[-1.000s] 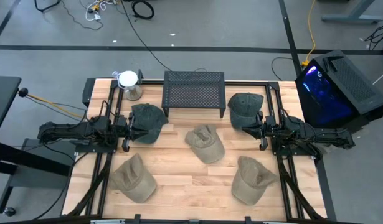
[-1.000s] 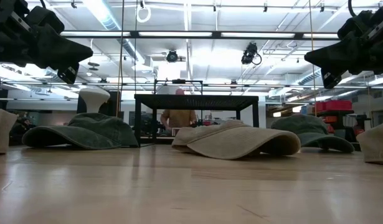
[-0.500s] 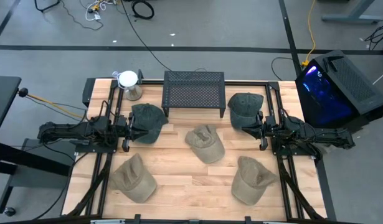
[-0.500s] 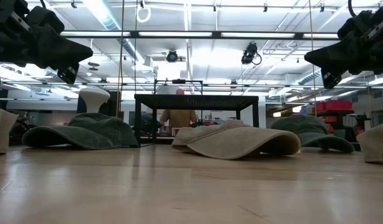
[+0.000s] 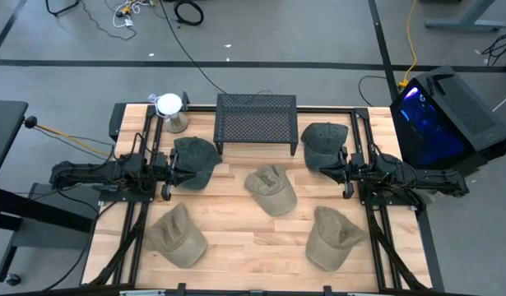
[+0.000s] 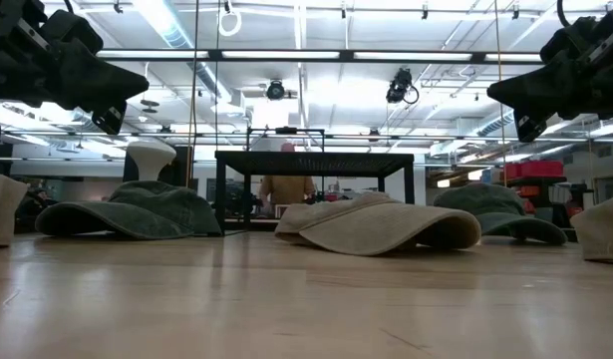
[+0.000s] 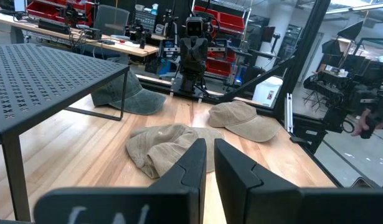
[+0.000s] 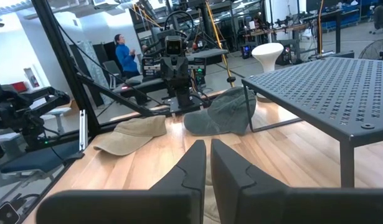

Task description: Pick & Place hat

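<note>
Mesh rack (image 5: 256, 122), white pedestal stand (image 5: 169, 105), PC (image 5: 440, 114)

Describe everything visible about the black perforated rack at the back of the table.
The black perforated rack is a low stand that looks like dark metal: a flat rectangular top punched with small holes, carried on thin legs. It stands upright at the back centre of the wooden table, empty on top. A dark green hat lies near its left front corner and another dark green hat beside its right end; whether either touches it cannot be told.
</note>
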### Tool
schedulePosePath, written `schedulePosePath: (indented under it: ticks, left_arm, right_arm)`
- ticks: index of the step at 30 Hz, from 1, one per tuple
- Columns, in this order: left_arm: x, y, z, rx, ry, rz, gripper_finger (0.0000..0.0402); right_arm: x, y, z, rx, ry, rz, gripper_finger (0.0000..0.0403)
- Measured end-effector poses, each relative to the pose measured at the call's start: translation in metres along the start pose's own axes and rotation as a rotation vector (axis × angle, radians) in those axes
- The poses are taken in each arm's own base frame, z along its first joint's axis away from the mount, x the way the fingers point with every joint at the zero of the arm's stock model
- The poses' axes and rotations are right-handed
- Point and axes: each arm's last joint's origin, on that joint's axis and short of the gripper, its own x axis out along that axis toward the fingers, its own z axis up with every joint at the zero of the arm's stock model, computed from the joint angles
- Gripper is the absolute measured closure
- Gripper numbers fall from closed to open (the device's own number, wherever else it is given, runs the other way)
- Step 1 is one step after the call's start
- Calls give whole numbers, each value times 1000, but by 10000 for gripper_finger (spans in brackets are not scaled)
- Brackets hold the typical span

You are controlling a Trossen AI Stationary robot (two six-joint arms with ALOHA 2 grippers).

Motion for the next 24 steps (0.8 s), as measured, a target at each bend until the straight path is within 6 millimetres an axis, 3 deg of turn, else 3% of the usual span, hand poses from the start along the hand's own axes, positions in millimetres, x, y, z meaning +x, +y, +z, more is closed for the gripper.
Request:
schedulePosePath:
  ticks: [15, 24]
  left_arm:
    - [0, 0, 0, 0, 0, 0, 362]
    - [0, 0, 0, 0, 0, 0, 362]
  right_arm:
    - [-1, 3, 12, 59, -125, 33, 374]
    - [-5, 5, 29, 60, -314, 31, 374]
